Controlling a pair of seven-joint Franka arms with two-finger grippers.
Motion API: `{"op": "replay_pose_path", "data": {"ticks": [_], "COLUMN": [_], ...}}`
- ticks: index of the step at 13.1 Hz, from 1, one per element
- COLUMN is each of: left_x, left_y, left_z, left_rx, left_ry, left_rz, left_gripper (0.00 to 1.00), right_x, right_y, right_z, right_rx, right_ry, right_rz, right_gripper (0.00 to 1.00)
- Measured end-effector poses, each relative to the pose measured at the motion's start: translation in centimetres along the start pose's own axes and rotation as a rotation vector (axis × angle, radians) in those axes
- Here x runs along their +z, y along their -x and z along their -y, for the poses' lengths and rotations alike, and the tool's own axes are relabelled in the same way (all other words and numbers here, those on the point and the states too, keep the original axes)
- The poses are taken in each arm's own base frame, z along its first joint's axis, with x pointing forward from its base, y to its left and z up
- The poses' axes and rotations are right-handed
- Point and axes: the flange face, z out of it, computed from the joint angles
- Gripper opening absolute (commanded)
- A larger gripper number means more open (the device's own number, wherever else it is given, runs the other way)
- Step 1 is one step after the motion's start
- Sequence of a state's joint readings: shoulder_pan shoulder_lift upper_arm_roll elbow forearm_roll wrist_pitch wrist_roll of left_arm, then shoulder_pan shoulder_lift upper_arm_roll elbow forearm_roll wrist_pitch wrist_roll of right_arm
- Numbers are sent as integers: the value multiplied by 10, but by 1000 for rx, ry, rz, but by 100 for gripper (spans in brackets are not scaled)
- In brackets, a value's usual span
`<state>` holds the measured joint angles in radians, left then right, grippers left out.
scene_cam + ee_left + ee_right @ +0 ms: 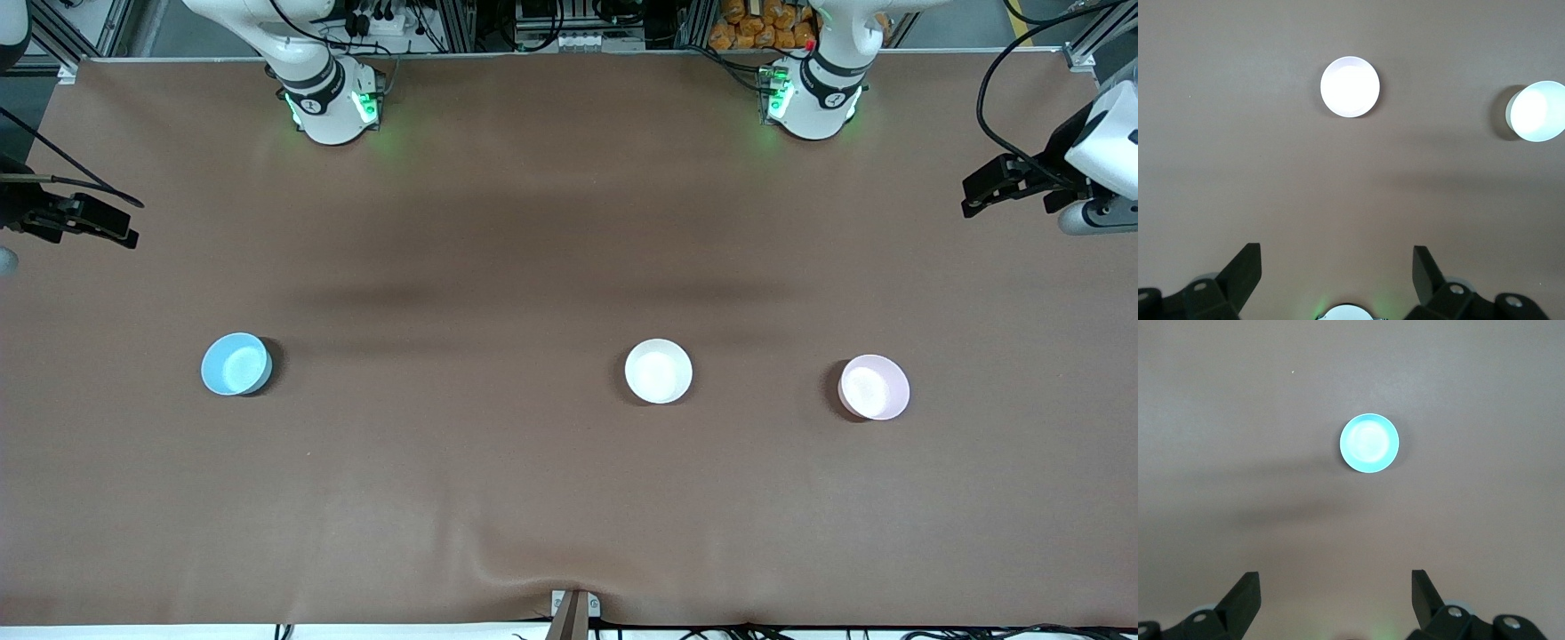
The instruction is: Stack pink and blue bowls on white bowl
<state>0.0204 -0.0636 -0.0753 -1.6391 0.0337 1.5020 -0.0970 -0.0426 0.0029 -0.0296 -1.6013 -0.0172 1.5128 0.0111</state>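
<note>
Three bowls sit apart on the brown surface (569, 498), blue bowl (236, 364), white bowl (658, 371), pink bowl (874, 387), nothing stacked, as left gripper (982, 191) and right gripper (111, 227) wait spread wide, empty.

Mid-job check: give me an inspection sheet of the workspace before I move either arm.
Surface: brown mat, one wrinkle at the edge nearest the front camera.
Job's things: blue bowl, white bowl and pink bowl upright, apart, in a row; none stacked.
Clutter: nothing seen.
Grippers: left gripper open, waiting above the left arm's end; right gripper open, above the right arm's end.
Cables: black cable looping to the left arm.
Surroundings: aluminium frame and equipment along the bases' edge.
</note>
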Motion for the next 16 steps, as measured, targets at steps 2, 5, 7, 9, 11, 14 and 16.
{"op": "replay_pose_path", "data": {"ticks": [2,5,7,9,11,14,16], "left_x": [9,26,34,41,52,79,101], "left_y": [-4,-10,-13,-16,-22,-36,-48], "left_z": [9,12,15,17,20,26,32], "left_rx": [-16,-23,-29,-33,-39,-53,-72], "left_ry": [2,3,5,6,8,17,45], "left_rz": [-4,-15,-25,-32,-44,-63,-57], "left_gripper": [100,100,100,100,100,100,100], "right_x": [-5,-11,-18,-27,-30,-29,-28], "right_y": [0,0,0,1,1,2,3], "right_z": [0,-2,-4,-8,-12,-13,-12], "right_rx": [0,3,8,14,22,24,23], "right_ry": [0,0,4,4,3,2,2], "right_rz": [-12,-24,-40,-57,-62,-59,-43], "right_gripper": [100,100,100,100,100,100,100]}}
